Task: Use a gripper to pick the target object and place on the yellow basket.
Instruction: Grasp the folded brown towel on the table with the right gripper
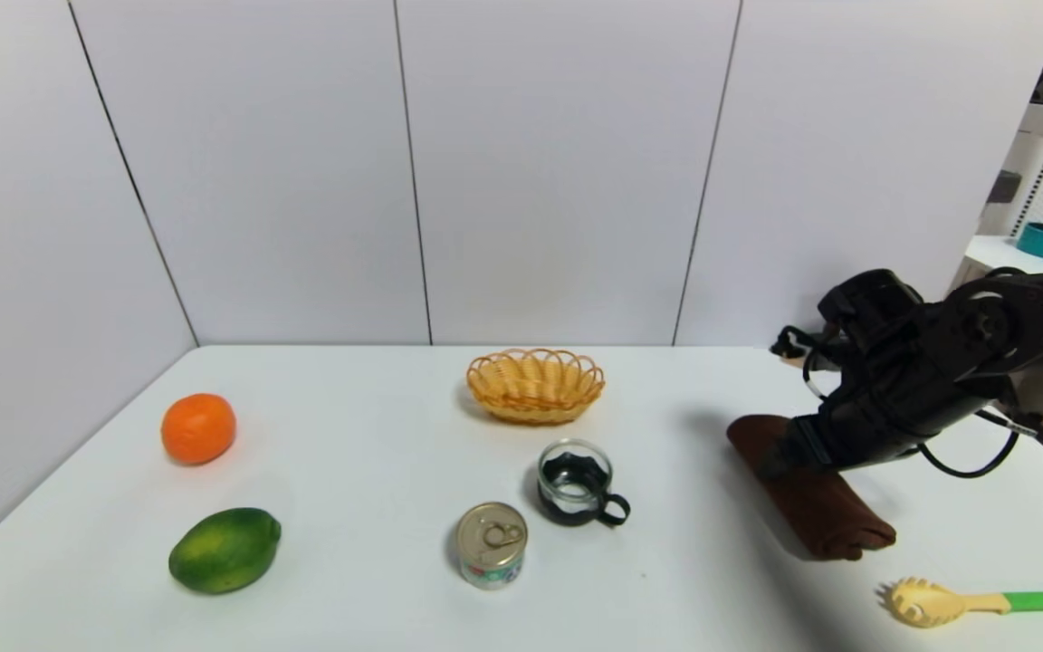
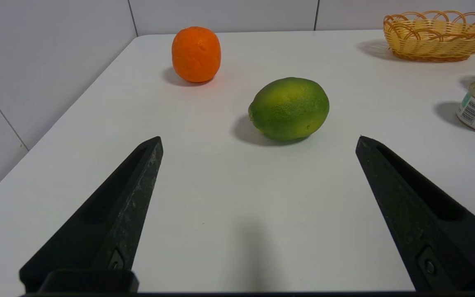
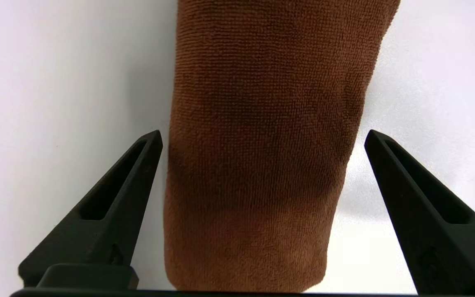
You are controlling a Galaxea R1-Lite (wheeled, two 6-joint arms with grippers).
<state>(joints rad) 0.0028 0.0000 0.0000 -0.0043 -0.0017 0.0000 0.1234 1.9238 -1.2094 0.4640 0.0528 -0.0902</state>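
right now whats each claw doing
Left claw: open, holding nothing, above the table.
Right claw: open, straddling the towel, not yet gripping.

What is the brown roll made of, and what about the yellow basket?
The brown roll looks like soft terry cloth: its surface shows tiny fuzzy loops and no shine. The right gripper is open around it. The yellow basket looks like woven wicker, maybe plastic, because thin glossy strands loop along its rim.
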